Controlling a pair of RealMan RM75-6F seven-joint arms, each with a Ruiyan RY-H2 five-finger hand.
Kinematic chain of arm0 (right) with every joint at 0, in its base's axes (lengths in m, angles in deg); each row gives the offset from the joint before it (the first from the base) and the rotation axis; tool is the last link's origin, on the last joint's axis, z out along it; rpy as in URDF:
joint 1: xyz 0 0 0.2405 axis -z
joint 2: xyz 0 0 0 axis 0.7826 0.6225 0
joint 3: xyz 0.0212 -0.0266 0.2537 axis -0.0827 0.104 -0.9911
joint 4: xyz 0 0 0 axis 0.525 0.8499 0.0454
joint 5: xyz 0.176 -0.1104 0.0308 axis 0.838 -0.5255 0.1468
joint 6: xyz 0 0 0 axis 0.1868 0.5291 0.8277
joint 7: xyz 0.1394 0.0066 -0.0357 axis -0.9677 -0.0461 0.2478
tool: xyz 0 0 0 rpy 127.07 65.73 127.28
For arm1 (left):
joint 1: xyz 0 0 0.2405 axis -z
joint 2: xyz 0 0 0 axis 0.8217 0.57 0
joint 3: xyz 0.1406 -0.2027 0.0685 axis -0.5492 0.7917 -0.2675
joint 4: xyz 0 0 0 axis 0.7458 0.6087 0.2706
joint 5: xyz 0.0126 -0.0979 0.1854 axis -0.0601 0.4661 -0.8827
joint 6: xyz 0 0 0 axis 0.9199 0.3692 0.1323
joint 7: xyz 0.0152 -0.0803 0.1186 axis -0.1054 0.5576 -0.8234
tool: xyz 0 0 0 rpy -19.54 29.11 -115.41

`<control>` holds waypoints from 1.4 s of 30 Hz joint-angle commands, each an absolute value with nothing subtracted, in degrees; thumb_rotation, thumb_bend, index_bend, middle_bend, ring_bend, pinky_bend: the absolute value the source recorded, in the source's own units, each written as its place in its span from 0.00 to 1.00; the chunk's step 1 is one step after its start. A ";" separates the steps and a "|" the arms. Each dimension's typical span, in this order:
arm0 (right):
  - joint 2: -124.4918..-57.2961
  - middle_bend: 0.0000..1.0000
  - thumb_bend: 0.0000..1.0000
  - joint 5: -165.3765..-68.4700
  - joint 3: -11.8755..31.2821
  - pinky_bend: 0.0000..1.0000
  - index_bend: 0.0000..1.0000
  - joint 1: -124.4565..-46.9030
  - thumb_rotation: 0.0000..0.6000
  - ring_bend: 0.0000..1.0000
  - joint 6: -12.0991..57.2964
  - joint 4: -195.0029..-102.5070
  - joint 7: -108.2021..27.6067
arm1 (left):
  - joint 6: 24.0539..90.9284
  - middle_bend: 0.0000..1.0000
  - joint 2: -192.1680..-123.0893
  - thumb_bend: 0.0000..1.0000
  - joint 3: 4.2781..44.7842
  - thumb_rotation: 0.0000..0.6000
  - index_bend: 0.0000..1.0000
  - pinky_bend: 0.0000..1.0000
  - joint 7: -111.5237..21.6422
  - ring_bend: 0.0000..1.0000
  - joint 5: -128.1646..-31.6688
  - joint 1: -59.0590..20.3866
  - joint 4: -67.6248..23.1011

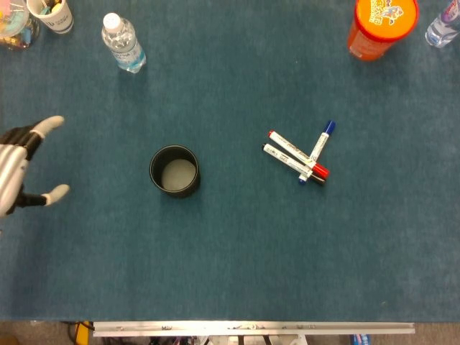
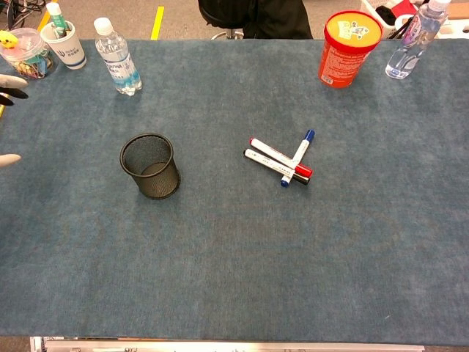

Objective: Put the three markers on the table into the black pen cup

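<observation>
A black mesh pen cup (image 1: 174, 171) (image 2: 151, 166) stands upright and empty, left of the table's middle. Three markers lie in a small crossed pile to its right: a red-capped one (image 1: 297, 156) (image 2: 280, 158), a black-capped one (image 1: 286, 161) (image 2: 271, 166) beside it, and a blue-capped one (image 1: 318, 149) (image 2: 297, 157) lying across both. My left hand (image 1: 20, 166) (image 2: 9, 121) comes in at the left edge, fingers spread, holding nothing, well left of the cup. My right hand is out of sight.
A water bottle (image 1: 123, 43) (image 2: 117, 57), a white cup with pens (image 2: 63, 42) and a clear tub (image 2: 23, 53) stand at the back left. An orange canister (image 1: 381, 26) (image 2: 348, 48) and a second bottle (image 2: 412, 42) stand at the back right.
</observation>
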State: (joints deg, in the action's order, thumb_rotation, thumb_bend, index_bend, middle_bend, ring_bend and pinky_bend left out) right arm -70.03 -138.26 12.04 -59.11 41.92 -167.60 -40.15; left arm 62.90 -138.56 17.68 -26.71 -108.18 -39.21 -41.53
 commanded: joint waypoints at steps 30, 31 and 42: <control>-69.91 0.31 0.00 -138.02 12.98 0.30 0.29 -59.03 1.00 0.23 42.03 -168.00 -39.55 | 52.64 0.17 -158.69 0.15 12.87 1.00 0.06 0.20 3.58 0.21 -115.57 -24.16 -20.67; -69.95 0.31 0.00 -138.02 13.00 0.30 0.29 -59.02 1.00 0.23 42.06 -167.92 -39.59 | 52.51 0.17 -159.00 0.15 12.84 1.00 0.06 0.20 3.77 0.21 -115.49 -23.92 -20.52; -70.18 0.31 0.00 -137.95 13.12 0.30 0.29 -58.74 1.00 0.23 42.47 -166.92 -40.49 | 50.79 0.18 -162.01 0.15 12.46 1.00 0.06 0.20 4.88 0.21 -113.72 -21.84 -18.81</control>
State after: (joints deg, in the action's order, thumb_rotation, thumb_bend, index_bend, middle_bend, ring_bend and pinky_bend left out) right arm -70.17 -137.95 13.12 -58.75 42.46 -166.92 -40.49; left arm 50.85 -161.88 12.47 4.75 -113.86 -21.93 -18.88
